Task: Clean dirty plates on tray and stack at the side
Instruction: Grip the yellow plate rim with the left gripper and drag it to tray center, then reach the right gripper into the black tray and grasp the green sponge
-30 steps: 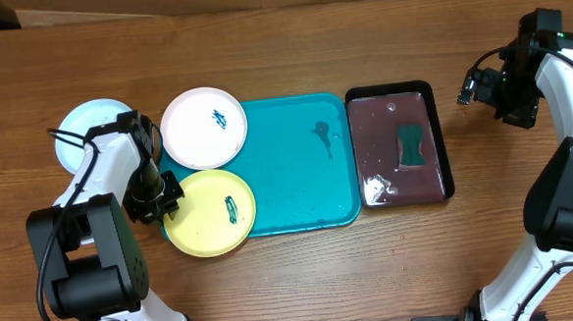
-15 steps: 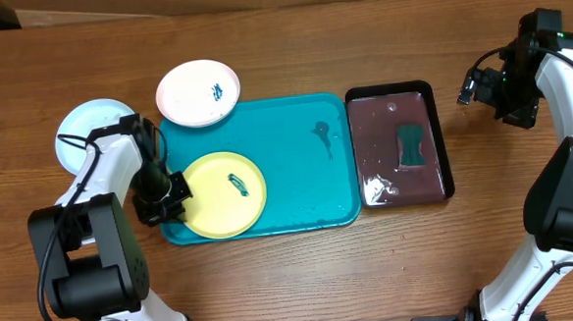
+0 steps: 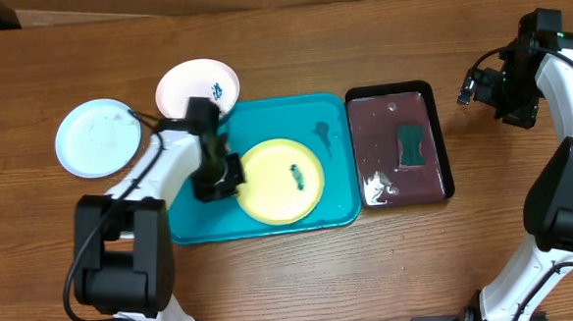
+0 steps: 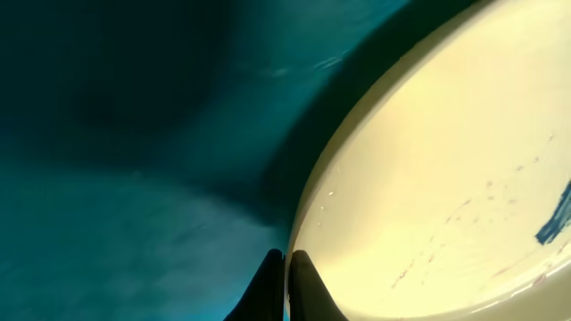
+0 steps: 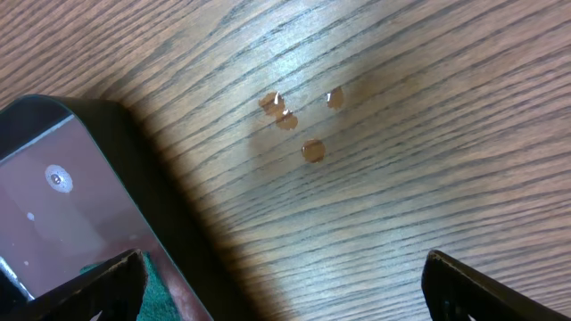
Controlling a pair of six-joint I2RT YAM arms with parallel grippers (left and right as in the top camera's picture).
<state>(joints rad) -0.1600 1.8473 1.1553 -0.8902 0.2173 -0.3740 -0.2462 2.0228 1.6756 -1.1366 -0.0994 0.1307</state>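
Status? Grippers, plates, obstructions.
Left gripper jaws shut on yellow plate rim, on tray. Right gripper open, beside black tray. White plate smeared, at tray corner. Nothing blocking.

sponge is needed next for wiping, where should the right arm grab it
Probably across the narrower width of the sponge, near its middle, from straight above: it lies flat in liquid in the black tray, whose raised rim blocks a sideways approach.

First plate (image 3: 280, 183) lies on the tray (image 3: 275, 127), second plate (image 3: 192, 90) at its back-left corner, third plate (image 3: 94, 141) on the table (image 3: 309, 31) farther left, smaller tray (image 3: 447, 162) holding a sponge (image 3: 411, 146) just right.
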